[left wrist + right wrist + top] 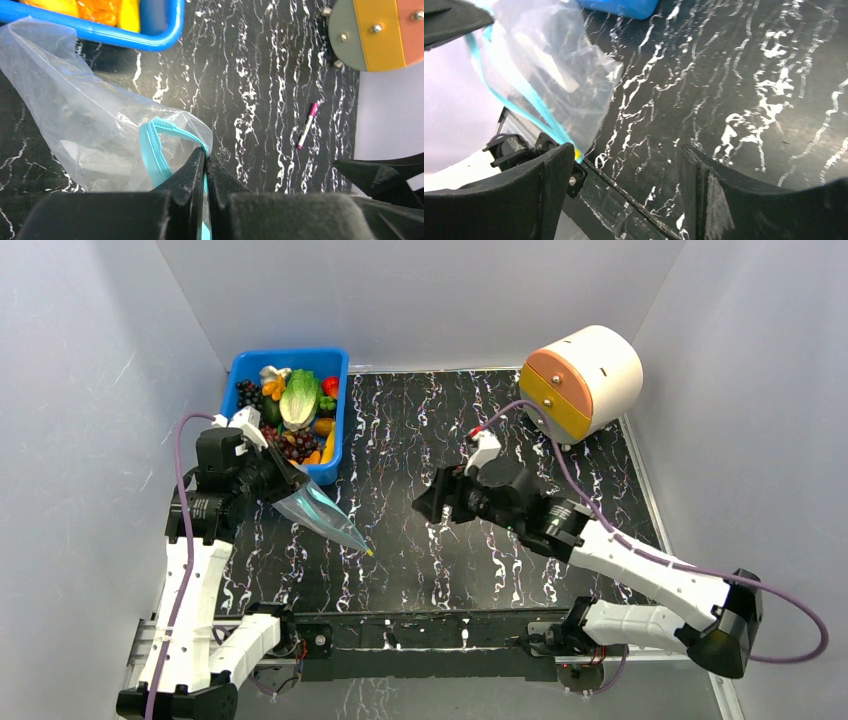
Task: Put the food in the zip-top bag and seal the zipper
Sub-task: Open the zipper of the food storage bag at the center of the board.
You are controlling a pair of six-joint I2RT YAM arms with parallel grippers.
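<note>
My left gripper [206,159] is shut on the teal zipper [152,150] of the clear zip-top bag [320,512], which hangs from it above the table near the blue bin. The bag also shows in the left wrist view [85,120] and the right wrist view [559,65]; it looks empty. The food lies in the blue bin [340,420]: a lettuce head [298,396], dark grapes [247,394] and orange pieces [272,387]. My right gripper [430,506] is open and empty, right of the bag, with its jaws wide apart and the bag's corner near its left finger [549,185].
An orange-and-cream drum-shaped container [582,380] stands at the back right. A small pink pen [306,126] lies on the black marbled table [440,440]. Grey walls close in on three sides.
</note>
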